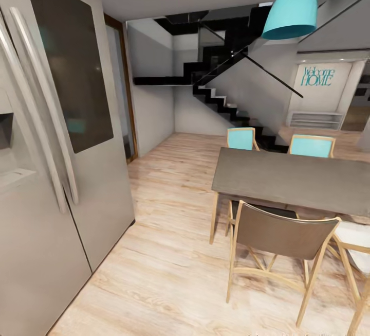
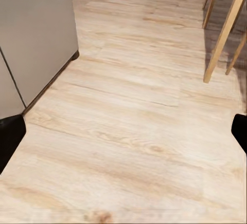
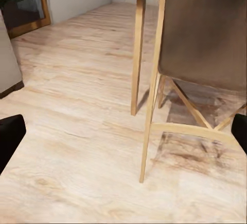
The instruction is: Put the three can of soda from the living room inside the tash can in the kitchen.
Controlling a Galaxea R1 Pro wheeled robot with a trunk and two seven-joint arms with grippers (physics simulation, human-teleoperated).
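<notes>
In the kitchen, between the steel fridge (image 1: pixel 56 135), cut off at the frame edge, and the grey table (image 1: pixel 293 176), both grippers (image 2: pixel 123 131) (image 3: pixel 123 131) are spread wide, empty, only dark fingertips (image 2: pixel 10 136) visible

A steel fridge (image 1: pixel 51 171) faces a grey table (image 1: pixel 293 176) with wooden chairs (image 1: pixel 277 243) under a teal lamp (image 1: pixel 291 12).

The 1 readable text is a teal wall sign (image 1: pixel 317 76) in the head view. It reads "Welcome HOME" in 2 lines, "Welcome" in script above "HOME" in capitals. It hangs on a pale wall panel (image 1: pixel 339 89) at the far right of the room, above a low white shelf (image 1: pixel 314 120). The 2 wrist views carry no readable text.
</notes>
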